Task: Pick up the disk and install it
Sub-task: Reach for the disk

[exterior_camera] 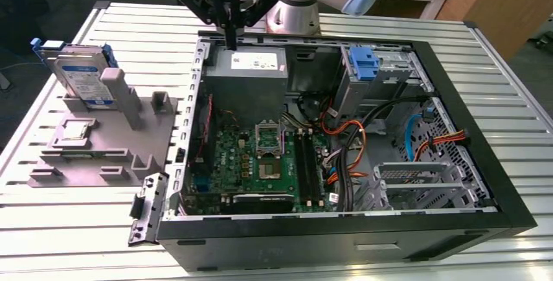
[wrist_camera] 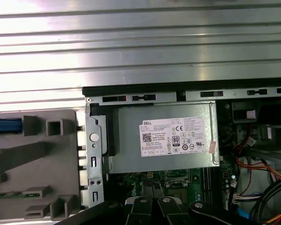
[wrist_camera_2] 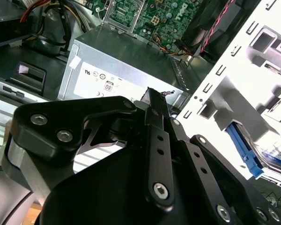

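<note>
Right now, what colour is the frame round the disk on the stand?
Blue. The frame round the disk shows best in the exterior view.

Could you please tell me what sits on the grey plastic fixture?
The silver-grey labelled disk in its blue frame stands upright on the grey fixture; a small square silver chip lies flat. A grey post covers part of the disk.

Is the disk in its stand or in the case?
In the stand: the disk stands upright in the grey fixture, at the exterior view's left, outside the computer case.
</note>
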Robot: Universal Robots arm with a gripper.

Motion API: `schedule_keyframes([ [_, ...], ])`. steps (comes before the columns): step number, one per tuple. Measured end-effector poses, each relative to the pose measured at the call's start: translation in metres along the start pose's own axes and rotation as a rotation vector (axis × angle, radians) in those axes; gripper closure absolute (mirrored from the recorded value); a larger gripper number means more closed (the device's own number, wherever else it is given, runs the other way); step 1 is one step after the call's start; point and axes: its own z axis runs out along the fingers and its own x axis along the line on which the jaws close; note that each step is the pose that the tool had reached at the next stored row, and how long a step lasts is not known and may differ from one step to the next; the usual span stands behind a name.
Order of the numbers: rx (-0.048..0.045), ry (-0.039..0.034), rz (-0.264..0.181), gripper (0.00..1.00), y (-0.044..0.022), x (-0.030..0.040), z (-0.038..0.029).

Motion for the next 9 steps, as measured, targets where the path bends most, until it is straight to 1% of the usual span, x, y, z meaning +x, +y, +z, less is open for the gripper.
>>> schedule_keyframes([
  [9,0.0,0.0,0.0,0.9,-0.0004,0.0051,0.0007],
])
